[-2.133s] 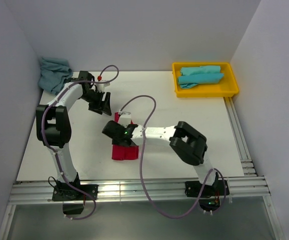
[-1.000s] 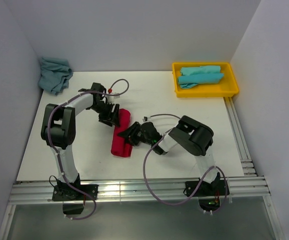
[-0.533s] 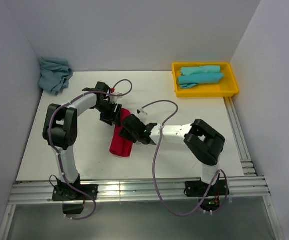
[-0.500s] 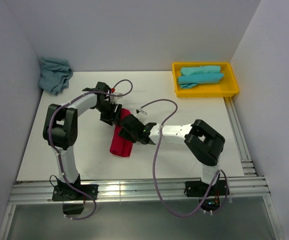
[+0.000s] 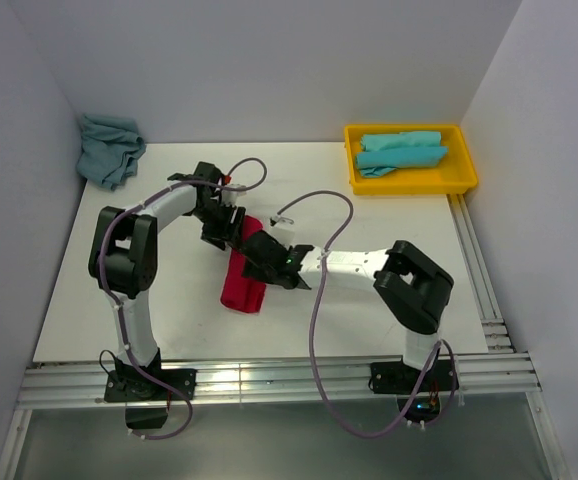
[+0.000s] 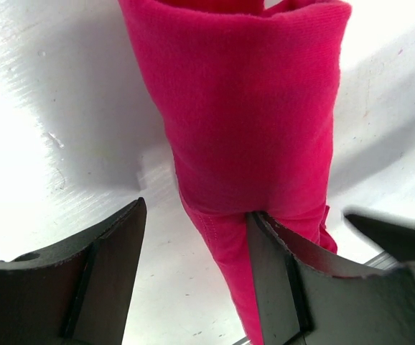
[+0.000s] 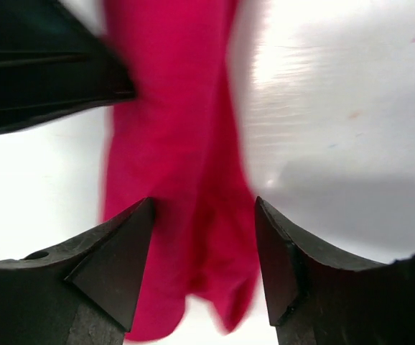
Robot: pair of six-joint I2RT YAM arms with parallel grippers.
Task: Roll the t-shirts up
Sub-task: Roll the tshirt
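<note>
A bright red t-shirt (image 5: 241, 285) lies as a long roll on the white table, left of centre. My left gripper (image 5: 231, 228) stands open at the roll's far end. In the left wrist view the red t-shirt (image 6: 250, 122) lies against the right finger (image 6: 279, 280), and bare table shows under the left gripper (image 6: 197, 241). My right gripper (image 5: 259, 255) is open over the roll's upper part, close beside the left one. In the right wrist view the red t-shirt (image 7: 182, 180) lies between the spread jaws of the right gripper (image 7: 204, 248). Turquoise t-shirts (image 5: 399, 150) lie in the tray.
The yellow tray (image 5: 464, 180) stands at the back right. A crumpled turquoise t-shirt heap (image 5: 109, 145) sits in the back left corner. Grey walls close in on the left, the back and the right. Metal rails (image 5: 269, 380) run along the near edge. Purple cables loop above both arms.
My right gripper has moved only a little over the roll, next to the left gripper, and its jaws have spread wider. The left gripper has moved down and to the right.
</note>
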